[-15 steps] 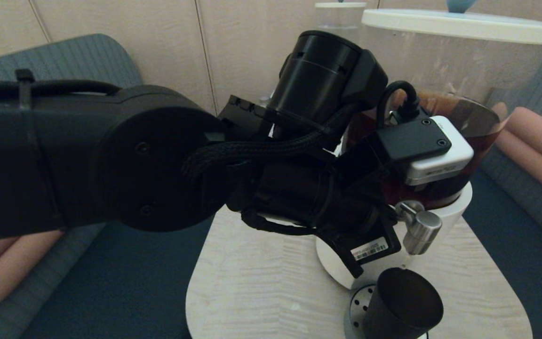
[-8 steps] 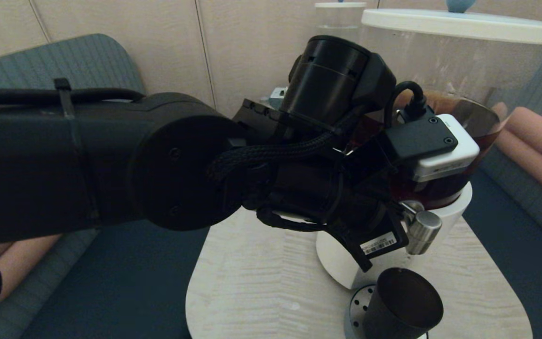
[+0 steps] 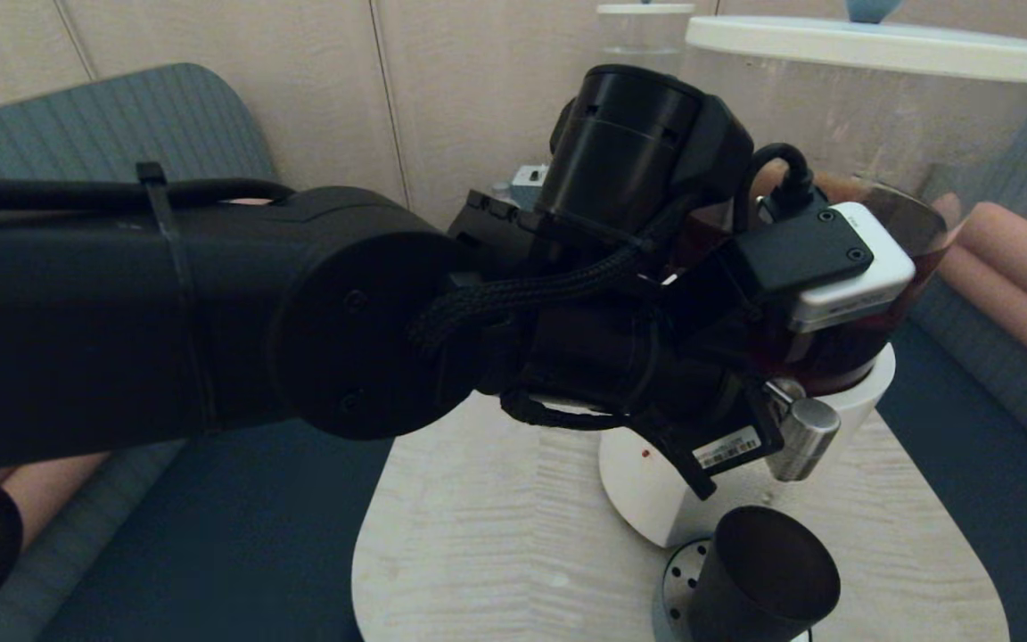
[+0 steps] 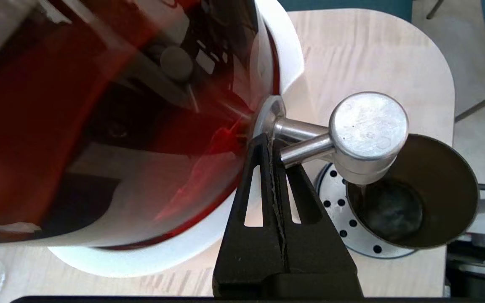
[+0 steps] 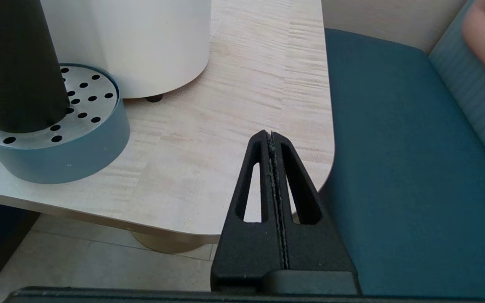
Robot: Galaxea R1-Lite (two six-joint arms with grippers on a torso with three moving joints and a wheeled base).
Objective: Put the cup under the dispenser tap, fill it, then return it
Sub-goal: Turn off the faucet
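Observation:
The matte black cup [image 3: 763,571] stands upright on a round perforated drip tray [image 3: 678,575], directly below the brushed-steel dispenser tap [image 3: 803,437]. In the left wrist view the tap [image 4: 366,132] overhangs the cup's [image 4: 432,198] open mouth, and a thin trickle seems to fall into it. My left gripper [image 4: 270,141] is shut, its tips pressed against the tap's thin lever rod where it meets the tank of dark red liquid [image 4: 99,105]. My right gripper [image 5: 270,134] hangs shut and empty by the table's right edge, away from the cup [image 5: 15,63].
The dispenser's white base [image 3: 647,490] sits on a pale wooden table [image 3: 478,535]. A smaller clear dispenser [image 3: 643,27] stands behind. Teal seats [image 5: 394,147] and pink cushions [image 3: 1022,267] flank the table. My left arm fills much of the head view.
My left arm has pushed further right, its gripper slightly up, its wrist now closer over the spout. The cup and tray have not moved.

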